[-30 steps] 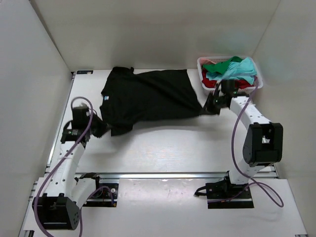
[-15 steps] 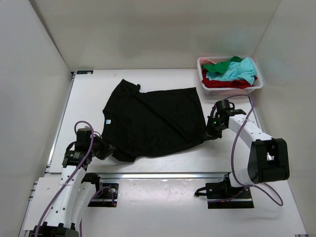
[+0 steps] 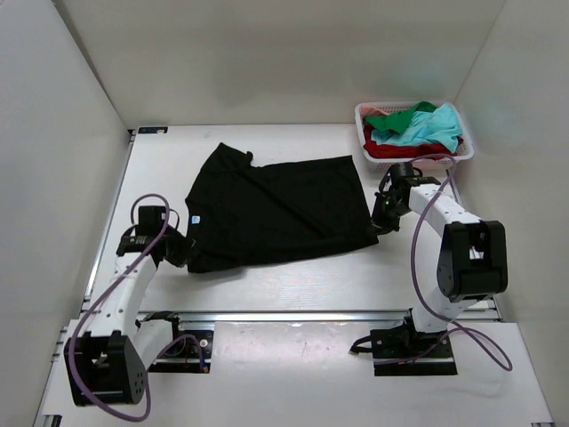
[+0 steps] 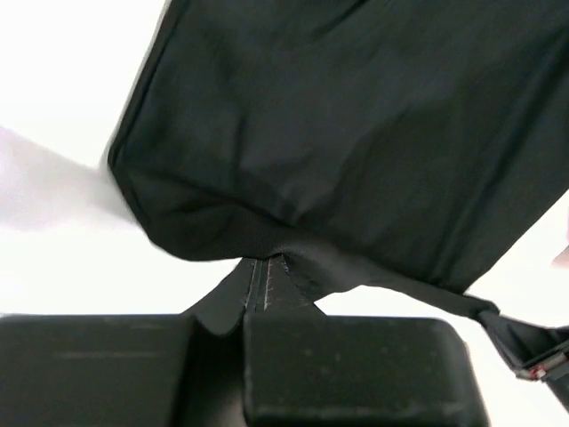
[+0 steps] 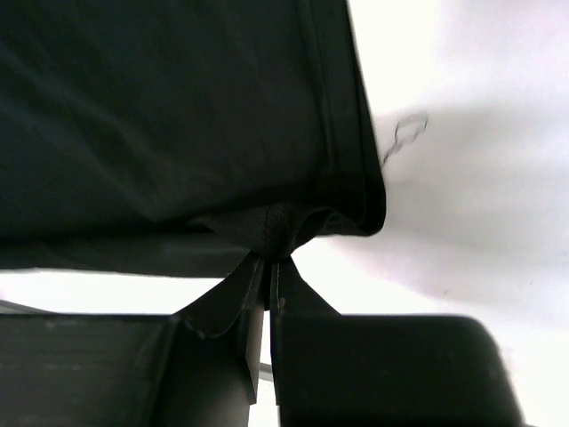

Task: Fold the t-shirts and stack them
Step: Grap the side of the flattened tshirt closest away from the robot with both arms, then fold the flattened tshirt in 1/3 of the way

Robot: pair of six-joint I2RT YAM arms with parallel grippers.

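The black t-shirt lies spread on the white table, its pale-blue neck label at the left. My left gripper is shut on the shirt's near-left edge; the left wrist view shows the cloth pinched at the left gripper's tips. My right gripper is shut on the shirt's near-right corner; the right wrist view shows the hem bunched between the right gripper's tips. Teal, green and red t-shirts are heaped in the basket.
The pink-white lattice basket stands at the back right corner, just behind my right arm. White walls close in the table on the left, back and right. A metal rail runs along the near edge.
The shirt was dragged toward the near edge and then drawn back a little. My left gripper moved back up and away from the rail; my right gripper moved back toward the basket.
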